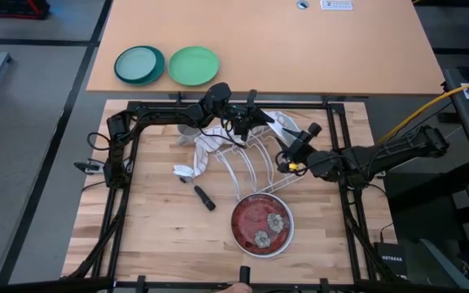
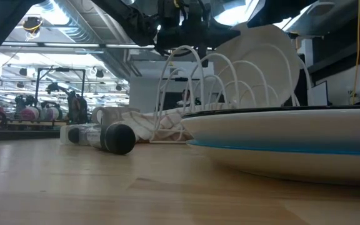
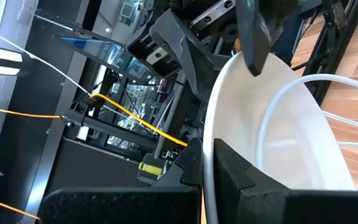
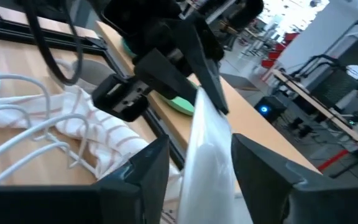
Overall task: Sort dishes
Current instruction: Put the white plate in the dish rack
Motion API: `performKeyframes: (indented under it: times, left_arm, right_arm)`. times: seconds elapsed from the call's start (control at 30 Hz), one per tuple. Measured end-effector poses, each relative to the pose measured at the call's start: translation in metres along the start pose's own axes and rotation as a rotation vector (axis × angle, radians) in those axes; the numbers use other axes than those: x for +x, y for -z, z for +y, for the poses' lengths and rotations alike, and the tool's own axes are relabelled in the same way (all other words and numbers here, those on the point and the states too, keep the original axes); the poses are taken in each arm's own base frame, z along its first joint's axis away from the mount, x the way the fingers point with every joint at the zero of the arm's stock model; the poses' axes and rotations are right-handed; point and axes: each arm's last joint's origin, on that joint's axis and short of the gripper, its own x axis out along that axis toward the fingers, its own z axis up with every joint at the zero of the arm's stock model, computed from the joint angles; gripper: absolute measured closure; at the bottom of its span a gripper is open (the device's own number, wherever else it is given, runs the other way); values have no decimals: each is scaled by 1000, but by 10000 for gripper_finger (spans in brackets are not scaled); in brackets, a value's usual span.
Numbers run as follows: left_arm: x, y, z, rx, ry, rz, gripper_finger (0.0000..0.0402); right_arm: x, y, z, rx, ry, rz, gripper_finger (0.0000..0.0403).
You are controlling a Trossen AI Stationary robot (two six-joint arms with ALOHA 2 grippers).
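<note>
Nearest lay the red-flowered plate (image 1: 261, 225), flat on the butcher-block table (image 1: 153, 236). Beyond, above the white wire rack (image 1: 251, 163), hung a white plate (image 3: 272, 118), glazed, rigid, breakable we judged; the left gripper (image 3: 207, 165) clasped, and the right gripper (image 4: 194, 158) was closing on, its thin rim, the safest hold.

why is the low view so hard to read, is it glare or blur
Low view: the red-flowered plate sits close to the lens, filling the right side; ceiling lights glare behind the white rack. Left wrist view: the white plate looks soft, close up.
</note>
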Motion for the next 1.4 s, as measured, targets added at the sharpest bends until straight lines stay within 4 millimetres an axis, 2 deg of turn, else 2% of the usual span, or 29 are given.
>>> performKeyframes:
  times: [0.33,0.5,0.7,1.13,1.4]
  left_arm:
    - [0,-1,0,-30,-8,0,400]
    - [0,0,0,-63,-7,12,400]
    - [0,0,0,-68,-7,13,399]
    - [0,0,0,-38,-8,1,375]
    - [0,-1,1,-8,-14,-16,355]
  right_arm:
    - [4,3,7,-30,31,26,317]
    - [8,5,12,-49,87,46,344]
    - [8,4,11,-43,118,44,354]
    - [8,3,10,-32,129,43,357]
    - [8,4,10,-34,142,48,375]
